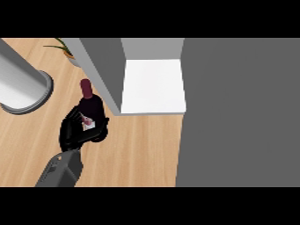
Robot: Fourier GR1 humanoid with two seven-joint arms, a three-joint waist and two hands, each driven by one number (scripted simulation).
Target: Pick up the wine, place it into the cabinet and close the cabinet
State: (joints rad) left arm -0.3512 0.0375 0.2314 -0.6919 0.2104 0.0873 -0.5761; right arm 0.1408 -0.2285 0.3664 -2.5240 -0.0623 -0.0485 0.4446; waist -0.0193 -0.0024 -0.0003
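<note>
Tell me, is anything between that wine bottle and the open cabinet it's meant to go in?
Yes: the cabinet's grey side wall stands right beside the wine bottle, between it and the white shelf. The left hand must carry it round the wall's front edge.

The left hand (77, 132) is curling its black fingers round the lower body of a dark wine bottle (87, 99), and its grey forearm is coming in from the lower edge. The bottle's dark red cap is pointing toward the top of the view, and a small white and red label is showing between the fingers. Just right of the bottle, the cabinet (153, 85) is standing open, its white inside showing, with a grey side wall touching or almost touching the bottle. A wide grey door (246, 112) is filling the right side. On the wooden desk (136, 154), a large grey cylinder (12, 81) is standing at the left, and a potted plant (66, 50) is sitting near the top.
</note>
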